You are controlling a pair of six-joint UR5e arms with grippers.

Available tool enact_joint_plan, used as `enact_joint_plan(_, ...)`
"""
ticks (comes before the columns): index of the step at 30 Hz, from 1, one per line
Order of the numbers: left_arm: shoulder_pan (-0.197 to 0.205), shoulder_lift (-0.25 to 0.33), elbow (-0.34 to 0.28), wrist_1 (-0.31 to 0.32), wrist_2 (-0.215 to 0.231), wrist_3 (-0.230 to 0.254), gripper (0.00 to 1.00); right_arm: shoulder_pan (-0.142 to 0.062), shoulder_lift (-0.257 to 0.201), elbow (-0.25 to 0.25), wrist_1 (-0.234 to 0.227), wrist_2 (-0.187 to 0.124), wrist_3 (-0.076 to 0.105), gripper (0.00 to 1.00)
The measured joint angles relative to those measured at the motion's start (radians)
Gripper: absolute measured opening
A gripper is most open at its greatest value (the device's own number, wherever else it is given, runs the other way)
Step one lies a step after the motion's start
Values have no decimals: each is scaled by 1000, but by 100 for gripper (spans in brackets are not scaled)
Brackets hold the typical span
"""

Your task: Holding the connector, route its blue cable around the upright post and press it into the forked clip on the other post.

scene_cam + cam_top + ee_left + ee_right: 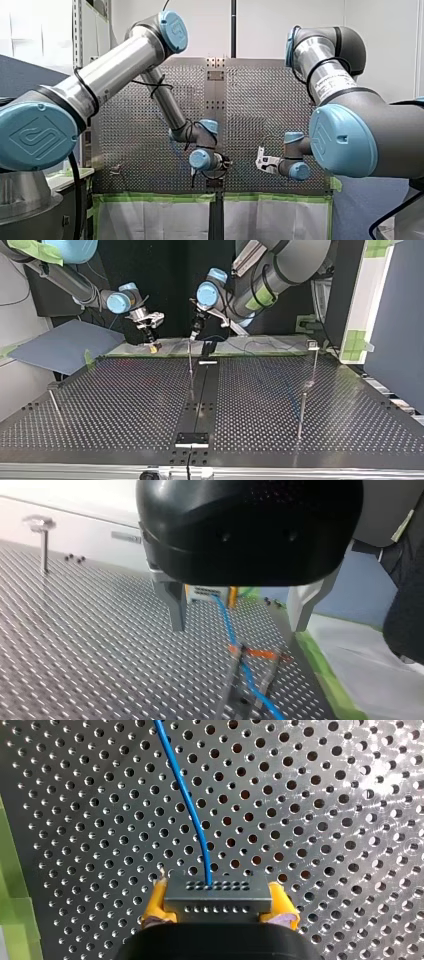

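My right gripper (217,909) is shut on the grey connector (217,892), gripped between its yellow pads (156,904). From the connector a blue cable (189,805) runs out over the perforated table. In the left wrist view my left gripper (239,626) stands open above the table. Ahead of its metal fingers (175,607) is the connector (210,592), and the blue cable (227,625) leads down across the forked clip (240,652) with orange parts. Whether the cable sits in the fork I cannot tell. In the top view my right gripper (154,344) and my left gripper (193,336) hang near a thin post (190,360).
More upright posts stand on the perforated table (125,410): one with a capped top (313,357), one in front of it (301,412), and one at the top view's left (54,402). A capped post (44,540) shows in the left wrist view. Green tape (325,675) marks the table's edge.
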Motion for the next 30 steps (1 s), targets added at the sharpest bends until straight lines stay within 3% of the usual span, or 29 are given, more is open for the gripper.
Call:
enact_joint_plan(8,-40,76,-76,72,-8,-36,100,1,0,0,3,0,0,0)
enact_joint_plan(15,-92,139,-139,133,-62,-98,100,4,0,0,11,2,1,0)
enact_joint_plan(20,-96,180,-180,154,-97,-138,100,7,0,0,13,2,2,0)
enact_joint_plan(30,-92,268,-269,184,-68,-227,100,9,0,0,10,2,13,0)
